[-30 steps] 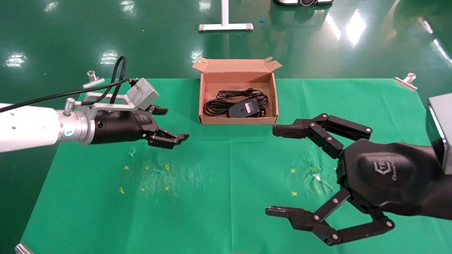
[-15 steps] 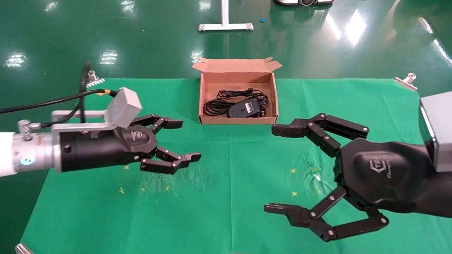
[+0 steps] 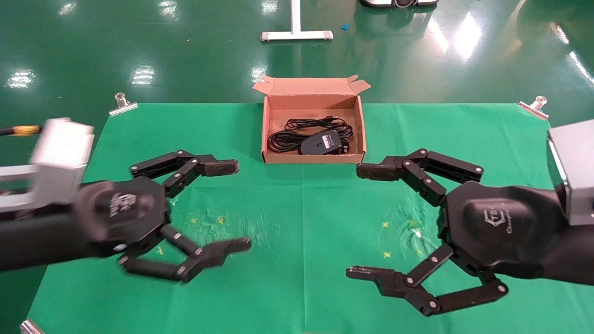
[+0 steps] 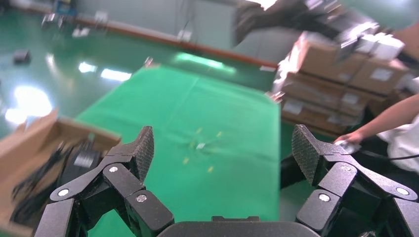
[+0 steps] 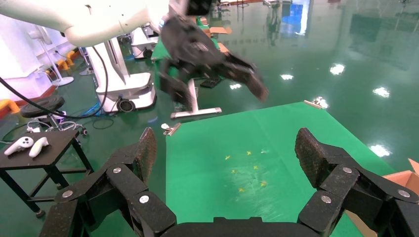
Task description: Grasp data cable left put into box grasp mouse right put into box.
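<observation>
Since both things are already sitting in the box [image 3: 359, 127], there's honestly not much left for either of my grippers to chase. The mouse [image 3: 320, 142] lies belly-up near the front wall, label showing, with its long axis running roughly across the box. The data cable [image 3: 284, 139] is bundled just to its left and behind it, touching or close to it, hard to say which.

My left gripper [image 3: 229, 204] hangs over the bench [image 3: 301, 278] on my left side, jaws spread wide with nothing between them. My right gripper [image 3: 364, 222] mirrors it on the other side, jaws also wide apart and empty, its far fingertip just short of the box's front right corner.

So the relation that matters: the box lies straight ahead and between the two arms, a bit beyond both sets of jaws. The right one looks slightly nearer to it. I'd guess the job is basically done, and any coming move is just pulling back to rest.
</observation>
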